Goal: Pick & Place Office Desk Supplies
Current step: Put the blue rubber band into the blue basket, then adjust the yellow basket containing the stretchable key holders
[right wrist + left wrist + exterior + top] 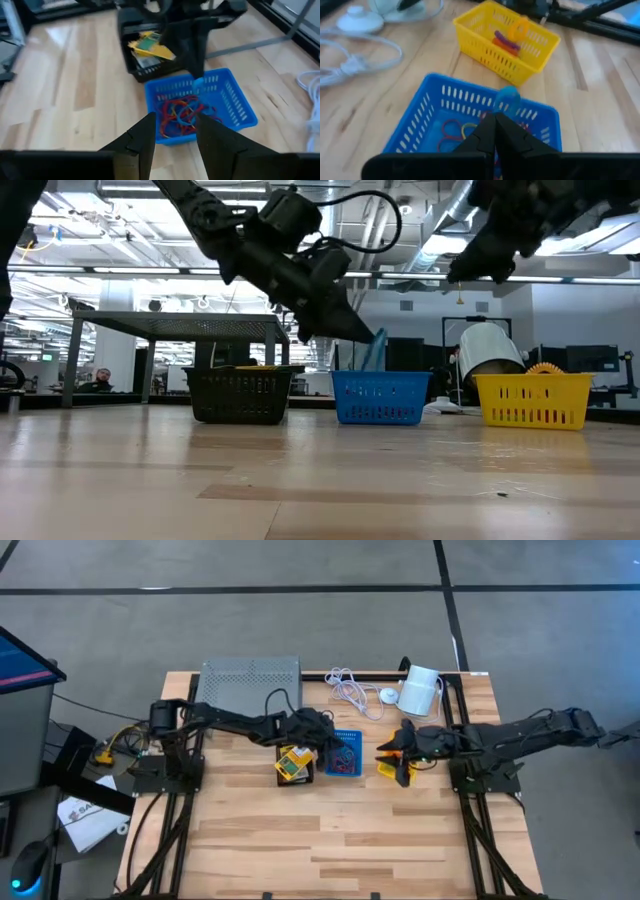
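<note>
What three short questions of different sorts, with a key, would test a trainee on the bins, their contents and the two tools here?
1. True or false: the yellow card packets lie in the black bin.
2. What does the left tool pinch above the blue bin? A) a blue loop B) the white cable C) a card packet
3. Fill in: the right tool hangs with its jaws ____ and nothing between them.

Key
1. True.
2. A: a blue loop hangs from its shut tips.
3. Apart; it hovers by the yellow bin.
</note>
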